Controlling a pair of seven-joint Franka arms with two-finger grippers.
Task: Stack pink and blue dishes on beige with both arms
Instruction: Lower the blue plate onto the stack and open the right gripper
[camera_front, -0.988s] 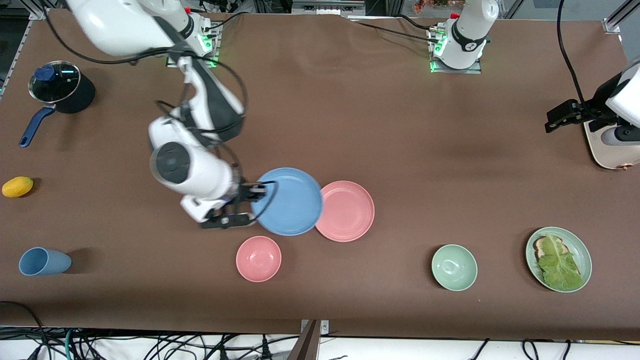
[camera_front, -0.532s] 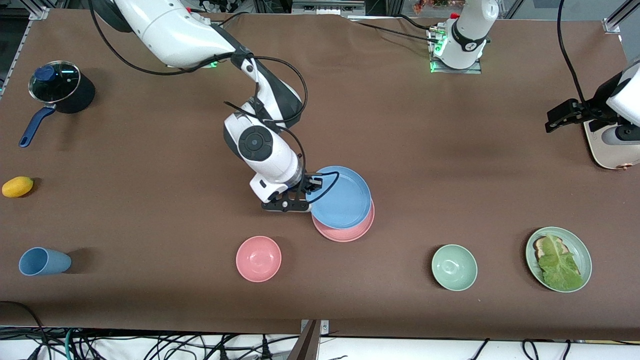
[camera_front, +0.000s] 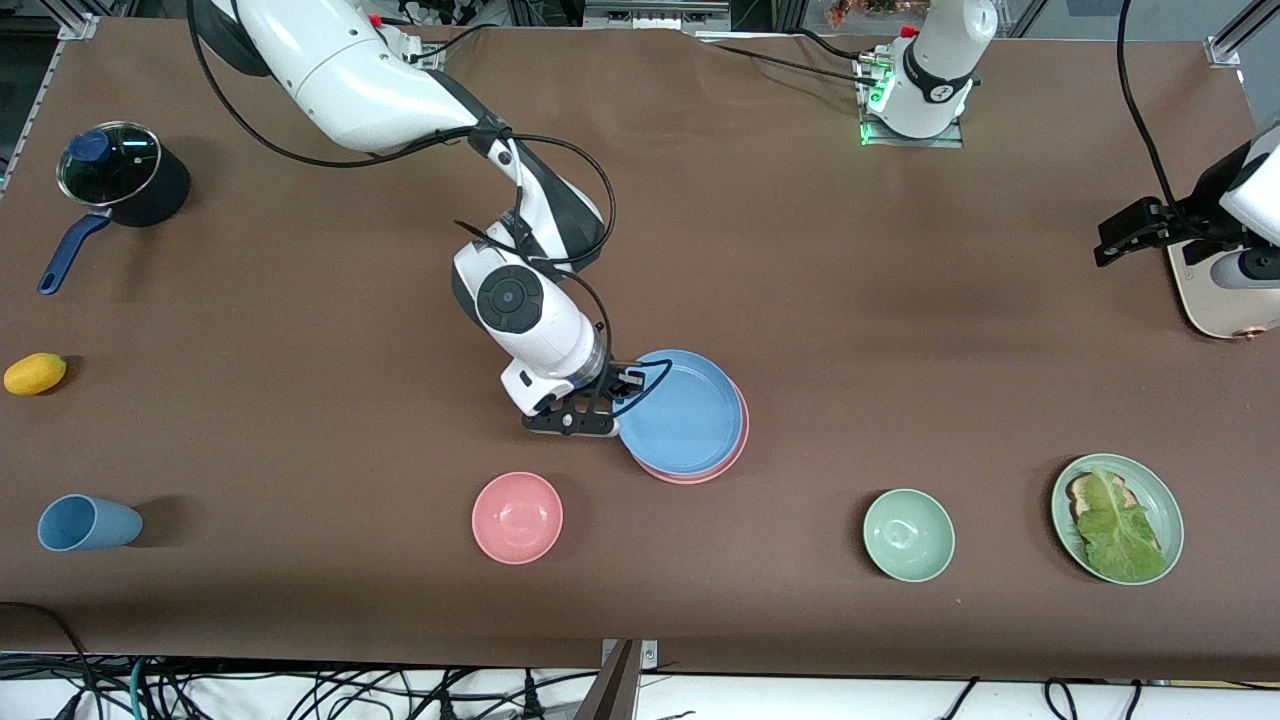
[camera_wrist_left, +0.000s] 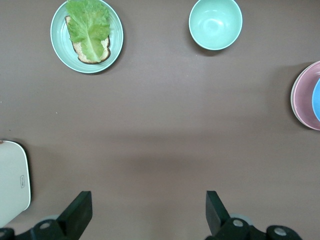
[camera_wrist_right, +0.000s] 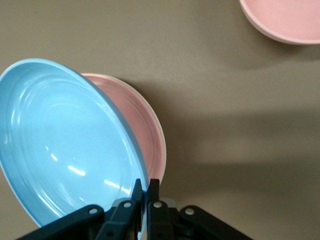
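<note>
**A:** Where are the 2 dishes?

**B:** Mid-table. The blue plate sits over the pink plate, covering nearly all of it — only a pink crescent shows along the edge nearer the front camera and toward the left arm's end. In the right wrist view the blue plate is tilted, its held rim raised off the pink plate.

**A:** Who has hold of it?

**B:** The right gripper. Its fingers are pressed together on the blue plate's rim, on the side toward the right arm's end of the table.

**A:** And the left arm?

**B:** It waits. The left gripper hangs over bare brown table with its fingers spread wide, nothing between them. A white device with a rounded corner lies just beside it.

**A:** What else is on the cloth?

**B:** A pink bowl, nearer the front camera than the plates. A pale green bowl and a green plate with toast and lettuce toward the left arm's end. Toward the right arm's end — a blue cup on its side, a yellow fruit and a lidded dark pot.
</note>
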